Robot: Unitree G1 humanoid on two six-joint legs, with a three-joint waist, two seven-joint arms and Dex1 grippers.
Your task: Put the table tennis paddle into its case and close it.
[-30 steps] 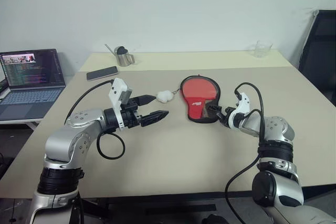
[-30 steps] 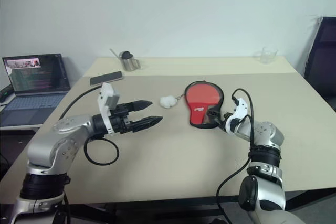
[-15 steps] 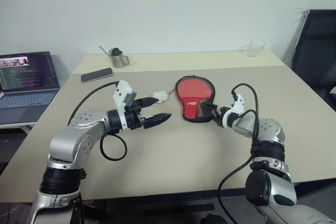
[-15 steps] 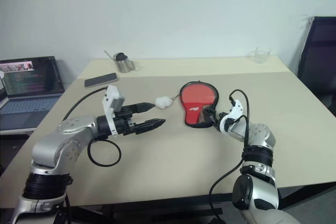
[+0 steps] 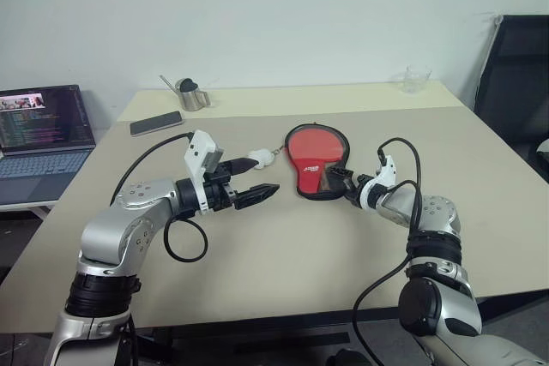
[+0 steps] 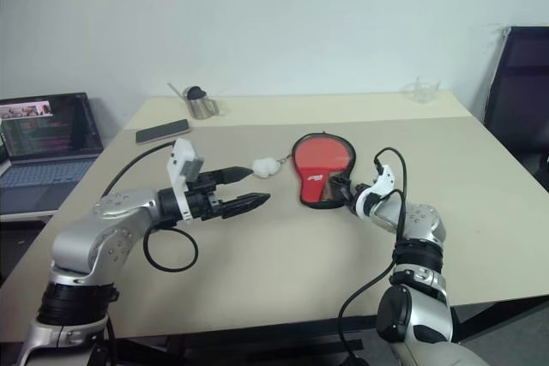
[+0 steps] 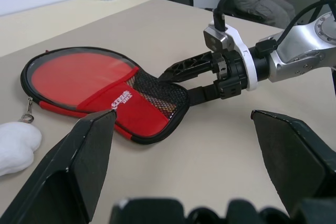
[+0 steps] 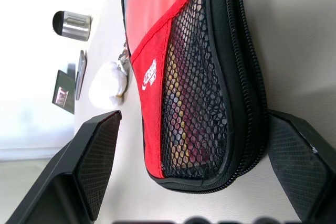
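Case (image 5: 314, 159) lies flat on the beige bench (image 5: 283, 255), red side up, its narrow handle end toward the robot. Through the mesh pocket on that handle end the right wrist view shows red, yellow and dark stripes inside, which may be the paddle's handle; I cannot tell for certain, and the head views give no such detail.

Nearest to the case, the right end effector (image 5: 340, 179) sits at its handle end, black fingers apart, one on either side of the tip; whether they touch the fabric is unclear. The left wrist view shows those two fingers (image 7: 184, 67) spread beside the mesh. The left end effector (image 5: 257, 176) hovers above the bench to the left of the case, well apart from it, fingers spread with nothing between them.

A fluffy white charm (image 5: 262, 156) hangs from the zipper pull at the round end's left. Farther beyond the case lie a dark phone (image 5: 156, 123), a metal pitcher (image 5: 190, 94) and a clear glass (image 5: 417, 79).
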